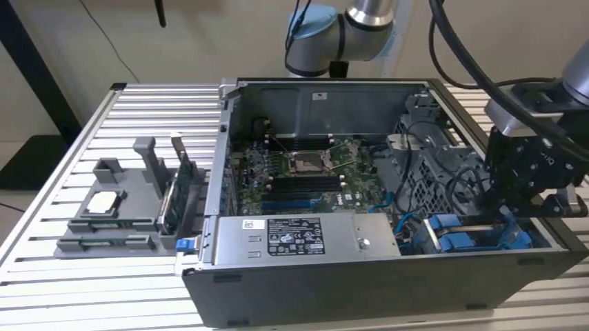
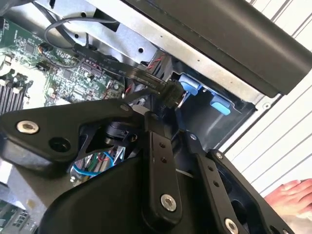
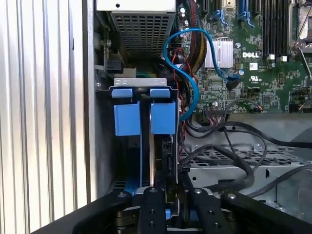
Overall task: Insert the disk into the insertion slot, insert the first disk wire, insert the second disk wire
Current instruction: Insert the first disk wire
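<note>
Between the tips of my black two-fingered gripper [image 2: 165, 105] I am pinching a small black plastic plug [image 2: 171, 94] on the end of a flat black cable [image 2: 109, 63], jaws drawn in on its flat sides. I judge the plug light and hard but slick. Its cable looks stiff and springy enough to twist it in my grip, so the hold belongs on the plug body, close behind its mouth, never on the cable. Its keyed contacts look delicate and want a square approach. Just beyond my fingertips stands the flat silver-grey disk [image 3: 163, 118] in its bright blue plastic carrier, edge-on and seated in the insertion slot [image 3: 127, 158] of the dark grey perforated-metal cage, two blue tabs showing. The disk itself I take to be dense, rigid and shock-shy, best handled by those tabs. Reading the open grey computer case [image 1: 368, 283] as a dial in the exterior view, the disk sits at about four o'clock. Farther off, the green motherboard [image 1: 313, 172] spreads from the centre toward eleven o'clock.
</note>
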Tool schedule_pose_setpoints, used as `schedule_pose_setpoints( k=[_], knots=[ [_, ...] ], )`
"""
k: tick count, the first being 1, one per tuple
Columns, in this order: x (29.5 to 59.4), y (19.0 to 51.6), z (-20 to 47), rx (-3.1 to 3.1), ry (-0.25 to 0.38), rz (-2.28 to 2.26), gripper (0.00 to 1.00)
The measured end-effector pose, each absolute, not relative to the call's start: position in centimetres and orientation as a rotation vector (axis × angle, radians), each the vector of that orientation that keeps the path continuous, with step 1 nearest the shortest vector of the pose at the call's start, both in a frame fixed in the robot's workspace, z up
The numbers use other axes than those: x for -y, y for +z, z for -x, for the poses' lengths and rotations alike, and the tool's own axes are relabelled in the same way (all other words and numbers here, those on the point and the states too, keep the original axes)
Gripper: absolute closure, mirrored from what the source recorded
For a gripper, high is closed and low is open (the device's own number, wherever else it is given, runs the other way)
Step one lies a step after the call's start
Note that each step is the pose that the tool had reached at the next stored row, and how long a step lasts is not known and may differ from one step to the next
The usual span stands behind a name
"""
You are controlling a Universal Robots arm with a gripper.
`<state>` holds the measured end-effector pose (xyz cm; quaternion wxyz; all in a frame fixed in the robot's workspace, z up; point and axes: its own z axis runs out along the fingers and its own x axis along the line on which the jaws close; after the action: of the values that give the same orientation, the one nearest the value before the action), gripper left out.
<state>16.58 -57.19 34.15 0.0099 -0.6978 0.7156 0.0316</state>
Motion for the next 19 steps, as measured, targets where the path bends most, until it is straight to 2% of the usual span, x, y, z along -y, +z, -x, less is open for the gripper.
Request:
schedule_pose_setpoints(
  k=[19],
  knots=[
    [57.2, 37.0, -16.5, -2.235, 0.098, 2.178, 0.73]
  ],
)
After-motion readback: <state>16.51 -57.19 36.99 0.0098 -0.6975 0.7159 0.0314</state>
